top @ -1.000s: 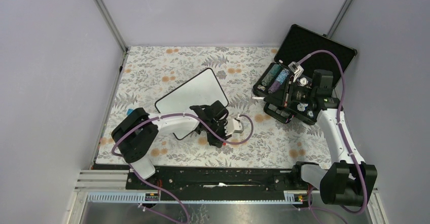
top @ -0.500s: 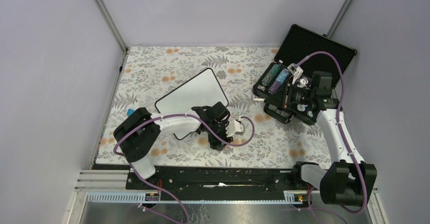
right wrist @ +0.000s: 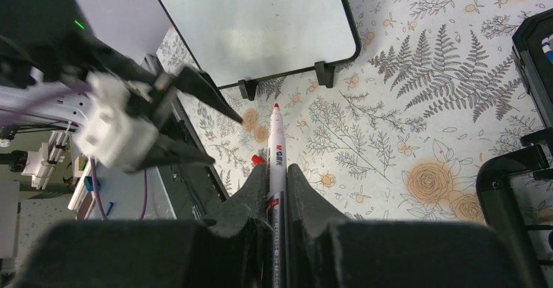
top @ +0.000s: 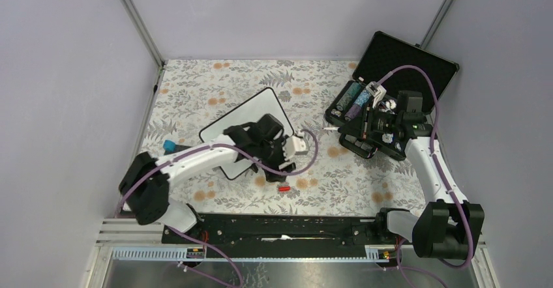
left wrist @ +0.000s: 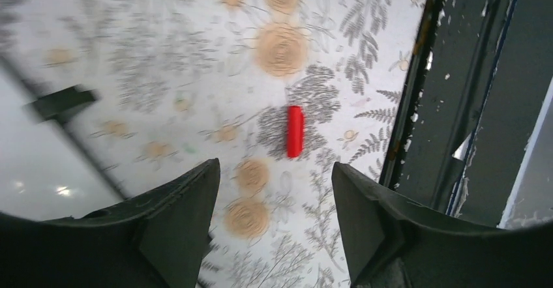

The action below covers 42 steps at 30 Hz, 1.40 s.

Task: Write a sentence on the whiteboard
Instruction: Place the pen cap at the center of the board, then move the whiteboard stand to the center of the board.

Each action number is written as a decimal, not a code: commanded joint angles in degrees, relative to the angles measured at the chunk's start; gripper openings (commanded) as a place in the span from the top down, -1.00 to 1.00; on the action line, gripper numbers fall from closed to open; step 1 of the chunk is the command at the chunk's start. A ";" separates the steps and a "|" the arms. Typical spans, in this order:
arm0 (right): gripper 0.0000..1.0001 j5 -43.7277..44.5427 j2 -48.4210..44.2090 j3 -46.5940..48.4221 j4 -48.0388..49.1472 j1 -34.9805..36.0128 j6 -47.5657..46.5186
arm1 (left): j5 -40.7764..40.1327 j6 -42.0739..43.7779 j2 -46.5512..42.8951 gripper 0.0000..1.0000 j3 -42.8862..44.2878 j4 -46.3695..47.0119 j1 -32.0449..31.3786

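Marker (right wrist: 276,151) gripped on the right, left claw wide over the cap

The right gripper (right wrist: 276,178) is clamped tight on the barrel of the marker. The pen runs out straight ahead between the fingers, its bare red tip pointing toward the near edge of the whiteboard (top: 251,115) without touching it. From above, this gripper hangs in front of the black case (top: 407,63), which stands with its lid up at the right of the floral cloth (top: 215,83).

The left gripper (left wrist: 275,171) has its jaws well apart and nothing between them. Its wrist view looks down on a small red cap (left wrist: 295,131), which lies flat on the cloth near the table's front edge, clear of both fingers.

The whiteboard rests on the cloth left of centre, turned at an angle, with the left arm crossing above its near corner. Its white face is plain apart from some glare. One black foot (left wrist: 62,102) shows on the board's rim in the left wrist view.
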 commanded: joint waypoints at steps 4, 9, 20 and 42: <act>1.00 0.45 0.13 3.65 -0.13 0.79 -2.41 | -7.98 10.55 -9.47 -0.40 4.05 -4.78 5.45; 1.00 0.11 1.55 8.55 -1.34 -0.19 0.56 | -9.66 23.65 -2.73 -0.40 12.86 -10.99 4.96; 1.00 -0.76 3.20 10.20 0.01 -11.52 5.59 | -13.55 48.13 16.15 -0.33 26.67 -13.28 0.17; 1.00 -6.91 2.85 5.55 3.86 -15.54 5.97 | -27.13 60.41 32.90 -0.06 31.91 -15.21 -0.04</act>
